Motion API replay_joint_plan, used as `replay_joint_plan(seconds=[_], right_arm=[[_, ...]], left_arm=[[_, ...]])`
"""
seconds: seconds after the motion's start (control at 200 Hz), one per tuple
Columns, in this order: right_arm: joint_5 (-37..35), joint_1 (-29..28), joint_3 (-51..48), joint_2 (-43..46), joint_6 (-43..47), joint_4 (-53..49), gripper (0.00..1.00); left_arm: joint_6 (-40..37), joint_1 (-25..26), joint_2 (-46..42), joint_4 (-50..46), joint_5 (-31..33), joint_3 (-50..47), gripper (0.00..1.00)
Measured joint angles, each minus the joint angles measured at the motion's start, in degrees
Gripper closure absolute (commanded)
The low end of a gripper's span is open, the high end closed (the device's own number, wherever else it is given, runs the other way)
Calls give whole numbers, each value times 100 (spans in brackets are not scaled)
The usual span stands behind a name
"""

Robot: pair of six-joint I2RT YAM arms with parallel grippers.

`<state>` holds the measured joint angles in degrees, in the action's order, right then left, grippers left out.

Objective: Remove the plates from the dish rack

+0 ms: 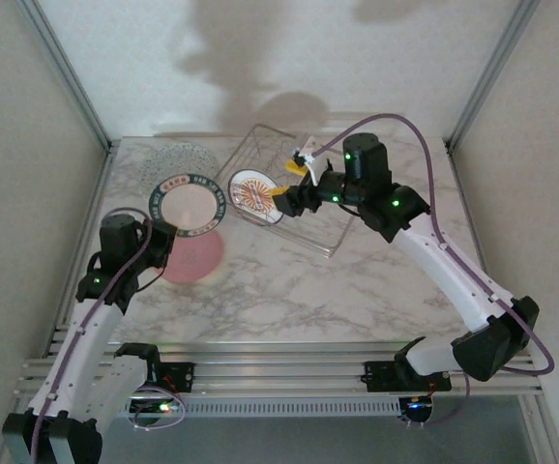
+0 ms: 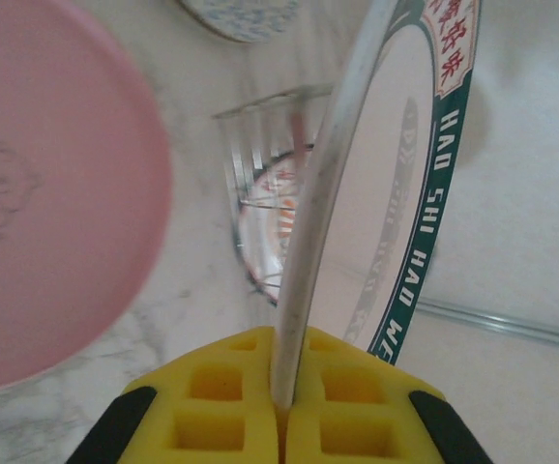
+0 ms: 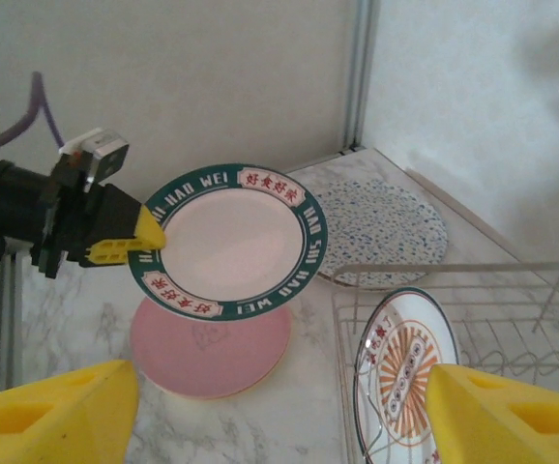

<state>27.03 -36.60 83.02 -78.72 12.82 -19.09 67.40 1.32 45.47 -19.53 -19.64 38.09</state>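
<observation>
The left gripper [image 2: 281,372] is clamped on the rim of the green-rimmed plate [image 3: 229,242]. Both yellow pads [image 2: 212,396] press against the plate's edge, one on each face. The plate extends forward from the fingers, tilted and held clear of the marble table [image 1: 357,290]. The pink plate [image 3: 212,353] lies flat on the table beneath the held plate, to the left of this gripper in its wrist view. The white speckled plate [image 3: 386,227] lies flat farther ahead of the gripper, beyond the held plate. The right gripper [image 3: 281,391] is spread wide and holds nothing. Its fingers [image 3: 57,411] sit over the dish rack [image 1: 323,227]. The sunburst plate [image 3: 405,372], white with orange rays and a dark rim, stands on edge in the rack directly ahead of this gripper, nearer its right finger than its left. In the overhead view one fingertip is just beside the plate's rim; contact cannot be determined.
</observation>
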Motion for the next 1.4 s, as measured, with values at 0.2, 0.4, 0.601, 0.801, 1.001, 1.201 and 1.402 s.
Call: replay_joint_plan(seconds=[0.2, 0.4, 0.601, 0.801, 1.001, 1.201, 1.402], right_arm=[[-13, -120, 0, 0, 422, -70, 21], [-50, -120, 2, 0, 549, -184, 21], [-105, -120, 2, -2, 564, -229, 21], [-160, -120, 2, -2, 562, -291, 21], [-195, -120, 7, -2, 509, -304, 21], [-203, -120, 37, -13, 450, -319, 21], [-313, -120, 55, -24, 435, -361, 21]], left_arm=[[190, -96, -367, -173, 173, -754, 100], [358, -122, -304, -98, 238, -1482, 100], [411, -160, -101, 229, 278, -1827, 100], [426, -188, 109, 511, 280, -1908, 100], [426, -197, 295, 673, 278, -1915, 90], [424, -197, 350, 787, 269, -1915, 79], [407, -197, 376, 732, 251, -1794, 49]])
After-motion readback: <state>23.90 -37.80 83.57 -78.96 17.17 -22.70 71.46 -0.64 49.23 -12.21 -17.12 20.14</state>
